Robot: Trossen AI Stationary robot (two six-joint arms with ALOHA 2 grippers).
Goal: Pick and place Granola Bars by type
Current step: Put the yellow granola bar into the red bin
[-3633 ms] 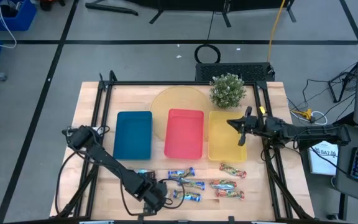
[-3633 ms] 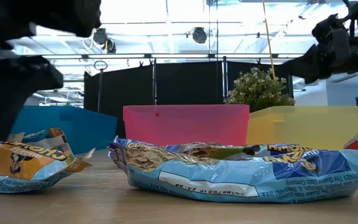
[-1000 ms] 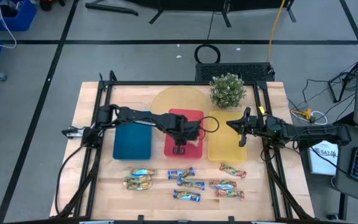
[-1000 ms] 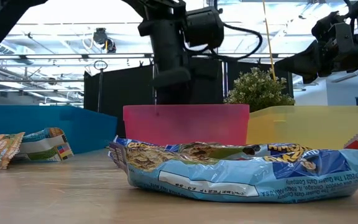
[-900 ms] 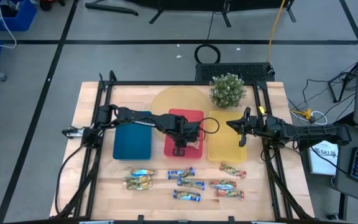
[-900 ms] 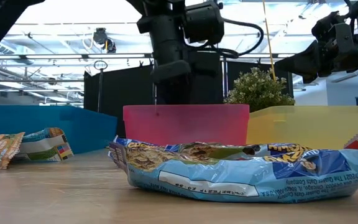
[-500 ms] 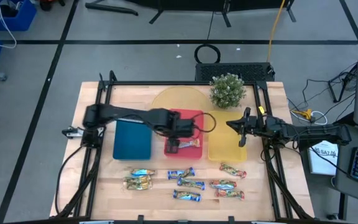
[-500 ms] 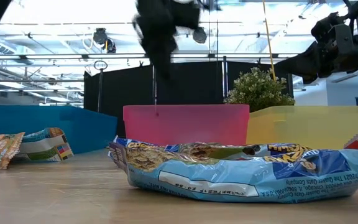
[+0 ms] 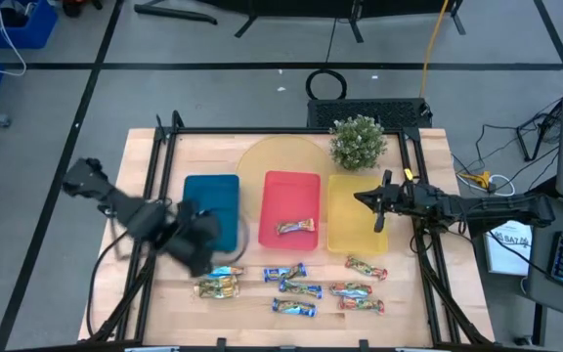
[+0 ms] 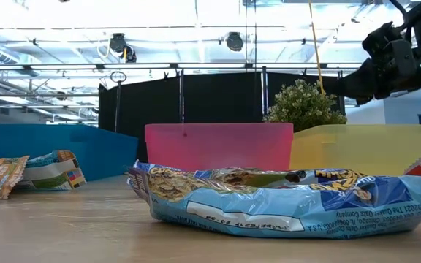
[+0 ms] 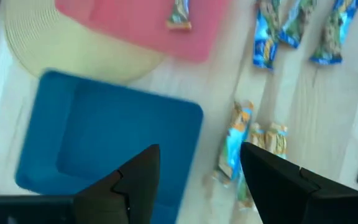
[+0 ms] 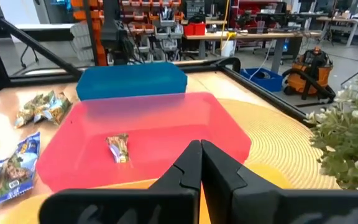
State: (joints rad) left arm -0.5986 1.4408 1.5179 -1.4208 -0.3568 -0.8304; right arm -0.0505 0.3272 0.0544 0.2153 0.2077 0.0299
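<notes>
- Left gripper [image 9: 200, 256], fingers apart and empty, hangs over the blue tray's [image 9: 210, 196] front edge; right gripper [image 9: 380, 212], fingers closed, over the yellow tray [image 9: 352, 235].
- Red tray [image 9: 291, 196] holds one gold bar [image 9: 296, 226], at 2 o'clock from the left gripper.
- Remaining bars [image 9: 301, 289] lie on the table [image 9: 135, 166] at 6 o'clock from the trays.
- Nearest wrapper [image 10: 283, 201] reads "Quaker Oats Company".

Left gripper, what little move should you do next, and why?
Probably drop down onto the two gold bars at the table's front-left and close on one. The left gripper is open and empty, hanging almost above them, and one gold bar already lies in the red tray.
</notes>
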